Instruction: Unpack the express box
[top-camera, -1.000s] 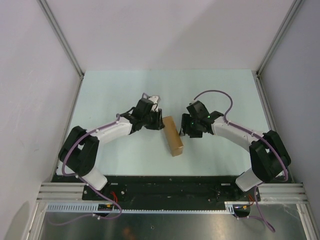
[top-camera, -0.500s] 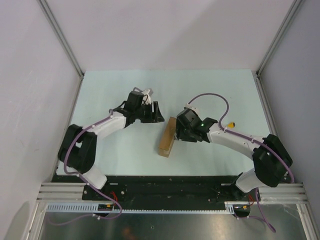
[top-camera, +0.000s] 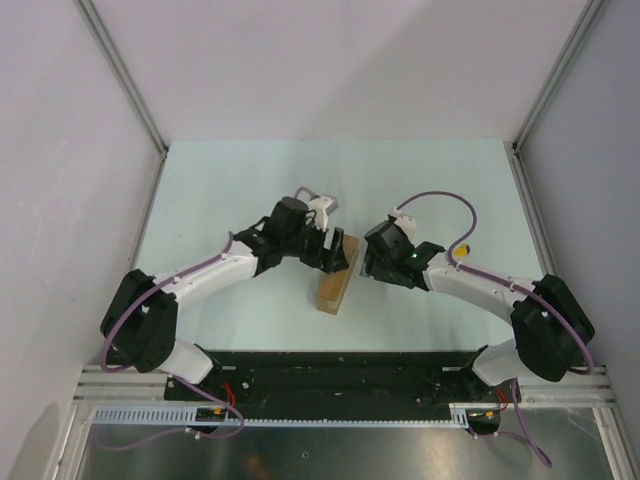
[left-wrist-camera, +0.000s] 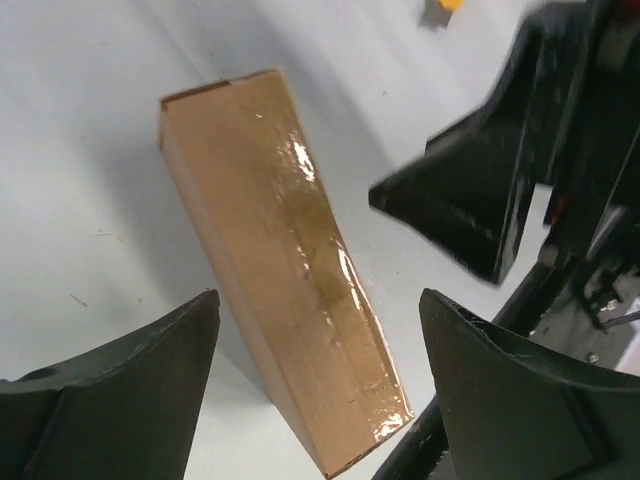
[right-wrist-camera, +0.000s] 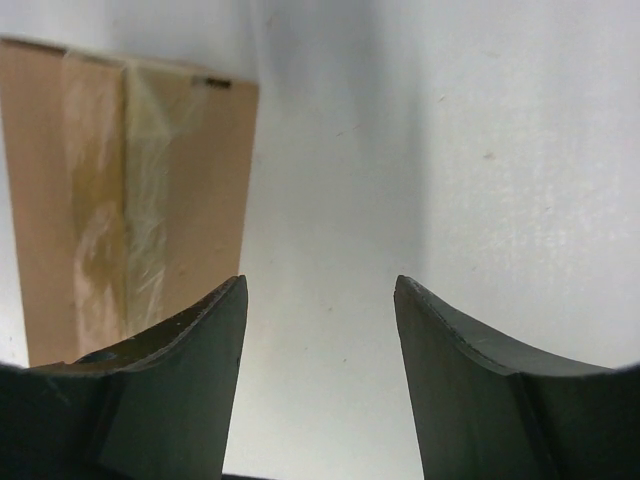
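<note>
Top external view: the taped express box (top-camera: 337, 277) lies flat on the counter (top-camera: 230, 190) between both arms. The left jaws hang spread over it, the right jaws gape empty just beside it. Guessing the left is lining up to grip it.

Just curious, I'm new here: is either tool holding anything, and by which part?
Nothing is held. The left tool gapes open over the express box, not closed on it; the right tool is open beside it, empty.
</note>
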